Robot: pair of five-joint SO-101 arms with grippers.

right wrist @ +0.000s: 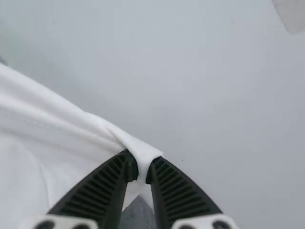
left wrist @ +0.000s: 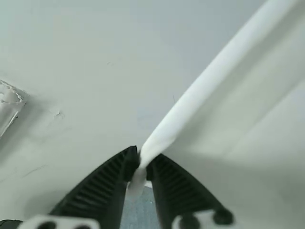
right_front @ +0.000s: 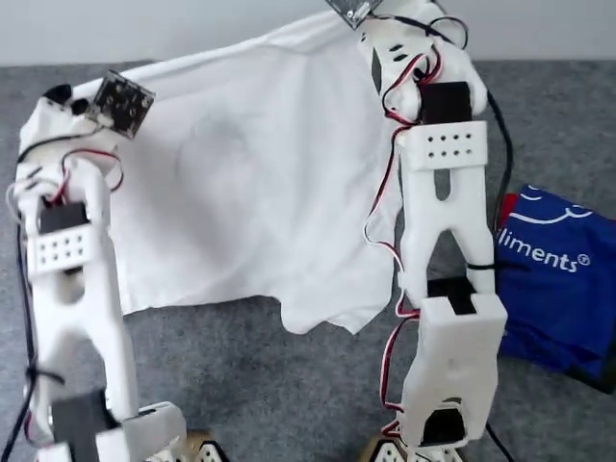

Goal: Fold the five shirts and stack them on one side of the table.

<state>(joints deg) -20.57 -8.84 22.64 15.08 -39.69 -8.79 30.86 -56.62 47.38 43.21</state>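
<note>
Shirt [right_front: 241, 173], white, spread on grey felted surface [right_front: 289, 395]; left pincer [left wrist: 141, 167] clamped on its rolled edge; right pincer [right wrist: 141, 169] clamped on a pinched fold; blue shirt [right_front: 558, 289] folded nearby.

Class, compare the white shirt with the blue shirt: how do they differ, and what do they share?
The white shirt is spread wide over the grey table; the blue shirt lies compact at its right edge. The left gripper and right gripper each pinch the white shirt's edge; nothing holds the blue shirt. The blue shirt bears white print; the white shirt shows none clearly. Both rest on that table.
</note>
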